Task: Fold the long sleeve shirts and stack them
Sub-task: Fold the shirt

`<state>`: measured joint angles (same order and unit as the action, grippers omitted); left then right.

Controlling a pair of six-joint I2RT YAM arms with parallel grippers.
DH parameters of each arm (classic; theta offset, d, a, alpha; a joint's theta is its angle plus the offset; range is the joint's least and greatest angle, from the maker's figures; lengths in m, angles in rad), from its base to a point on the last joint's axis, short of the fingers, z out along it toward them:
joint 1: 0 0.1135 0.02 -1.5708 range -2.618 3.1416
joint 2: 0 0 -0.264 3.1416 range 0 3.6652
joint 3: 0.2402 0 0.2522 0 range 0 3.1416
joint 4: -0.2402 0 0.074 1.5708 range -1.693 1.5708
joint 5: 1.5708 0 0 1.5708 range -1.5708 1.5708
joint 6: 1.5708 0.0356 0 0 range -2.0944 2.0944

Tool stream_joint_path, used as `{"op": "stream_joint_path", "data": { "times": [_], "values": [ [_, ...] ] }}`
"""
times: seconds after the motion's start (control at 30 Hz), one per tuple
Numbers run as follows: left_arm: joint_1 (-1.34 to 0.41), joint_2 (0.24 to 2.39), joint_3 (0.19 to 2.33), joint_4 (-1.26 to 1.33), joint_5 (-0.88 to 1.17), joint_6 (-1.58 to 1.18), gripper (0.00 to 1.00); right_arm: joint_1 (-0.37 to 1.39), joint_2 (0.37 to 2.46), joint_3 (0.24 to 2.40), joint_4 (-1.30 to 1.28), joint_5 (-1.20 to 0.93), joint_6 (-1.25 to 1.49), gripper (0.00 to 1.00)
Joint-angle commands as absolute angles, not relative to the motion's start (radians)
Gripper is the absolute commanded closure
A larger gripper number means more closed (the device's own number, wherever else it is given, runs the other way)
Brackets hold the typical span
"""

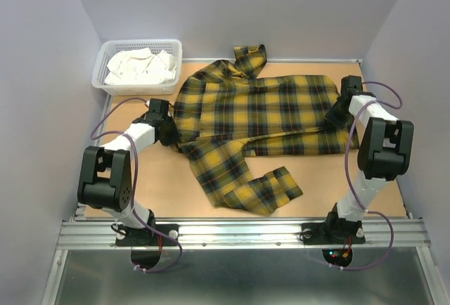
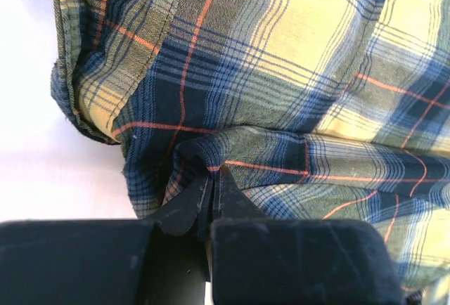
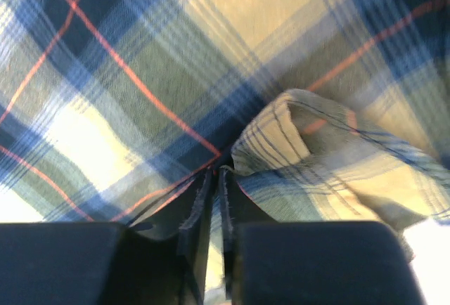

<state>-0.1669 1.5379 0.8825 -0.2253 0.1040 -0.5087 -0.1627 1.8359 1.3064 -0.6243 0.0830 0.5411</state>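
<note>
The yellow plaid shirt [image 1: 260, 112] is spread on the tabletop [image 1: 162, 185] between the two claws. One short end is met by the left claw [image 1: 166, 128] and the opposite end by the right claw [image 1: 342, 105].

The left claw is closed, and a small ridge of cloth [image 2: 204, 161] is pinched at its tips. The right claw's fingers are seen nearly together with a thin slit between them. Cloth is bunched against their tips, but the wrist view is blurred, so whether anything is caught there cannot be told.

Several things could go wrong from here:
- If the right claw's hold is lost while the left is kept, the shirt would be dragged toward the left claw and bunched instead of being lifted evenly.
- Only a thin pinch is held at the left, so a single layer may be raised and the layer beneath left behind.
- A loose sleeve [image 1: 246, 182] trails from beside the left claw toward the arm bases. It could be caught under the body or folded in crooked.
- A second flap [image 1: 251, 57] is turned up on the far side of the line between the claws and may be trapped in the same way.

The shirt's long axis is laid from claw to claw. The shoulder end is judged to point at the left claw and the straight hem at the right claw, though the collar cannot be made out.
</note>
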Motion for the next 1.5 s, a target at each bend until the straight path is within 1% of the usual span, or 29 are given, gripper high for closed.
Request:
{"op": "stream_joint_path", "data": {
  "times": [0.0,0.07,0.1,0.2,0.3,0.47,0.6,0.7,0.83,0.97,1.23,1.47],
  "values": [
    [-0.143,1.551,0.922,-0.207,0.018,-0.482,0.98,-0.163,1.858,1.385,-0.537,0.135,0.512,0.83],
    [-0.141,1.554,0.926,-0.206,0.014,-0.486,0.98,-0.161,1.856,1.397,-0.538,0.114,0.514,0.78],
    [-0.143,1.554,0.925,-0.206,0.014,-0.486,0.97,-0.161,1.833,1.397,-0.540,0.101,0.517,0.65],
    [-0.141,1.554,0.930,-0.203,0.015,-0.491,0.95,-0.161,1.752,1.382,-0.538,0.055,0.535,0.44],
    [-0.141,1.557,0.936,-0.196,0.018,-0.495,0.94,-0.161,1.694,1.330,-0.538,0.041,0.546,0.36],
    [-0.141,1.575,0.951,-0.193,0.029,-0.491,0.94,-0.161,1.576,1.218,-0.537,0.022,0.575,0.37],
    [-0.141,1.583,0.963,-0.195,0.031,-0.485,0.93,-0.161,1.510,1.112,-0.516,-0.070,0.606,0.42],
    [-0.138,1.592,0.968,-0.192,0.031,-0.483,0.93,-0.161,1.490,1.002,-0.470,-0.098,0.633,0.43],
    [-0.132,1.611,0.979,-0.190,0.034,-0.482,0.92,-0.166,1.502,0.931,-0.428,-0.086,0.679,0.46],
    [-0.118,1.637,0.991,-0.189,0.023,-0.482,0.92,-0.199,1.529,0.842,-0.396,-0.058,0.710,0.55],
    [-0.094,1.684,0.989,-0.180,0.018,-0.486,0.92,-0.287,1.551,0.770,-0.374,0.037,0.710,0.57],
    [-0.080,1.692,0.997,-0.195,0.018,-0.485,0.92,-0.311,1.528,0.795,-0.376,0.098,0.677,0.56]
  ]
}}
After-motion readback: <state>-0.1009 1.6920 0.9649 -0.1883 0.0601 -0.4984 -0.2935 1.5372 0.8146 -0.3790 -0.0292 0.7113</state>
